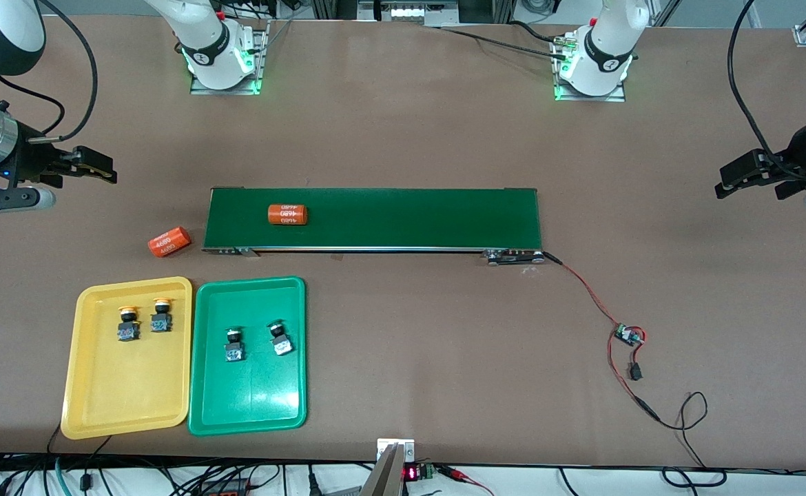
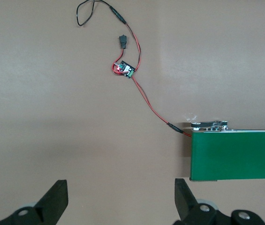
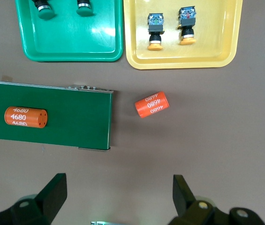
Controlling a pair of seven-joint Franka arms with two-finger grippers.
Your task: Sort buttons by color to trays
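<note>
Two yellow-capped push-button switches (image 1: 144,319) lie in the shallow yellow plastic tray (image 1: 93,406), two green-capped ones (image 1: 257,339) in the green tray (image 1: 248,413) beside it. Both claws wait released and empty over bare tabletop (image 1: 410,358), well apart from the trays: the right claw (image 1: 97,169) at its arm's end, the left claw (image 1: 737,180) at the other.

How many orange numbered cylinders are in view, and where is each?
2. One cylinder lies on the conveyor belt, toward the right arm's end. The other cylinder lies on the table just off that end of the belt. None appears hidden.
</note>
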